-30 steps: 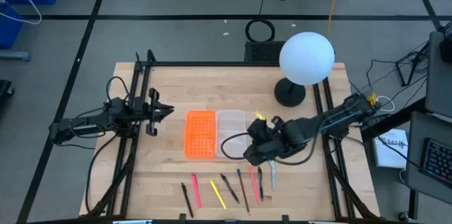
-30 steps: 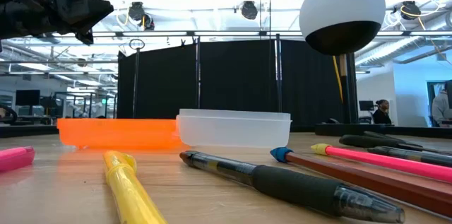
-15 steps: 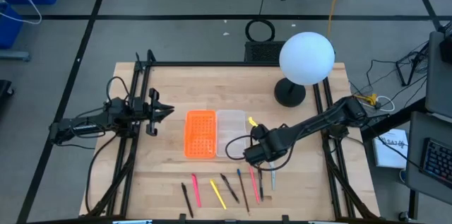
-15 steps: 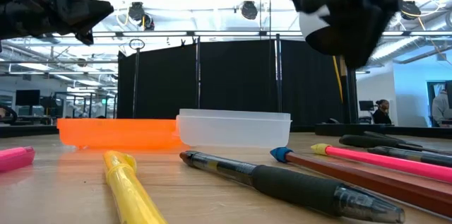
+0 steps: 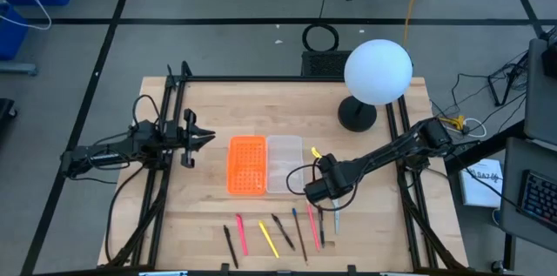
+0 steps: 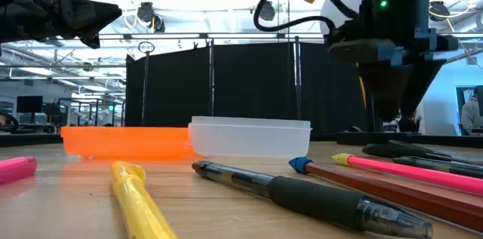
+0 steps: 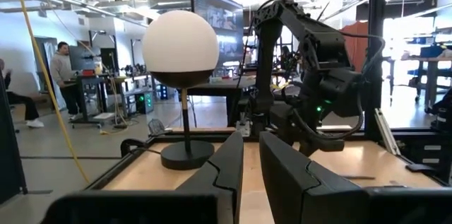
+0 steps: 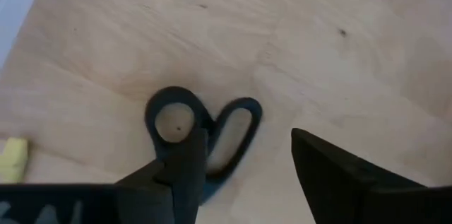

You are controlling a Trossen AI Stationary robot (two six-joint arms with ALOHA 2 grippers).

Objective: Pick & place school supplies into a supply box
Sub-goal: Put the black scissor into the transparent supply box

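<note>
On the wooden table (image 5: pixel 365 215), the left gripper (image 5: pixel 198 137) waits at the left edge, its jaws narrow and holding nothing. The orange and clear supply box (image 5: pixel 265 164) lies in the middle. The right gripper (image 5: pixel 320 193) hangs half open just above the black-handled scissors (image 8: pixel 205 136), right of the pens and pencils (image 5: pixel 274 234) in the front row.

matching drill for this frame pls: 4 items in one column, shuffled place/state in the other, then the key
Items
1. right gripper
2. left gripper
3. orange half of the supply box
4. scissors

Places/states
A. lying flat on the table, handles right under open fingers
B. waiting at the table's left side, away from the supplies
C. beside the clear tray, on the side nearer the left arm
D. open, low over the table by the row of pens

Pairs: 1-D, 2-B, 3-C, 4-A
</note>
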